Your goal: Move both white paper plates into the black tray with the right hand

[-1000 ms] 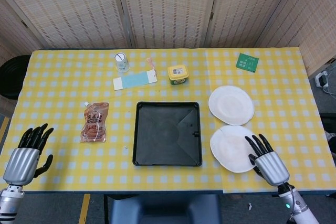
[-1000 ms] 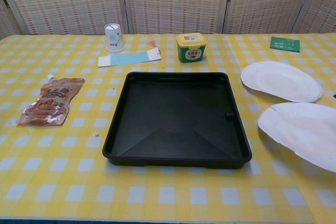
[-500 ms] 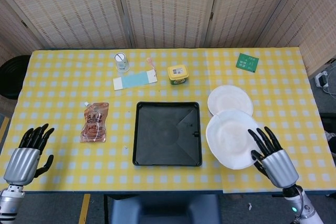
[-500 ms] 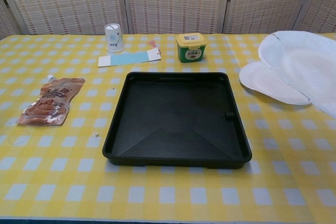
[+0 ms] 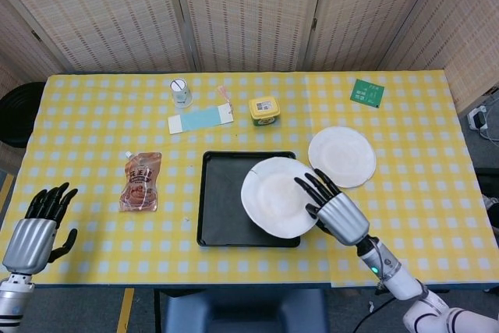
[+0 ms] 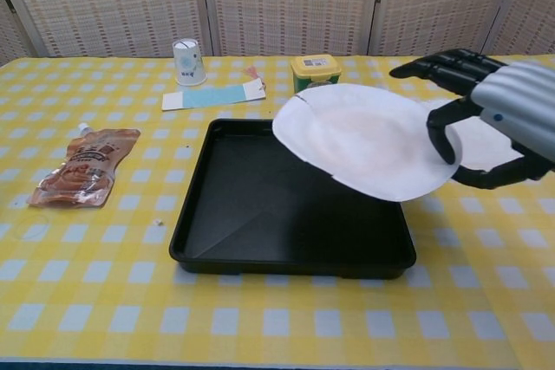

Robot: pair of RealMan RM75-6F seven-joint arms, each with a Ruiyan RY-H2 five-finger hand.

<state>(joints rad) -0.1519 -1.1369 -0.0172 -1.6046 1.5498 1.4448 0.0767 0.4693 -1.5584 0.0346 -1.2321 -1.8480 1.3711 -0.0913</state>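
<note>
On the yellow-checked counter [image 5: 93, 115], the right hand [image 5: 335, 212] grips a white paper plate [image 5: 274, 196] by its edge, tilted above the black tray [image 5: 218, 208] at centre frame. The pinched plate could slip; the second plate [image 5: 341, 155] waits right of centre.

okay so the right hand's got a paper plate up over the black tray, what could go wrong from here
The right hand holds the plate only by one edge, tilted above the black tray, so it may slip or flop. The plate overhangs the tray's right rim in the head view, so released now it might land half outside. The second plate lies beside the tray; the arm could nudge it.
</note>
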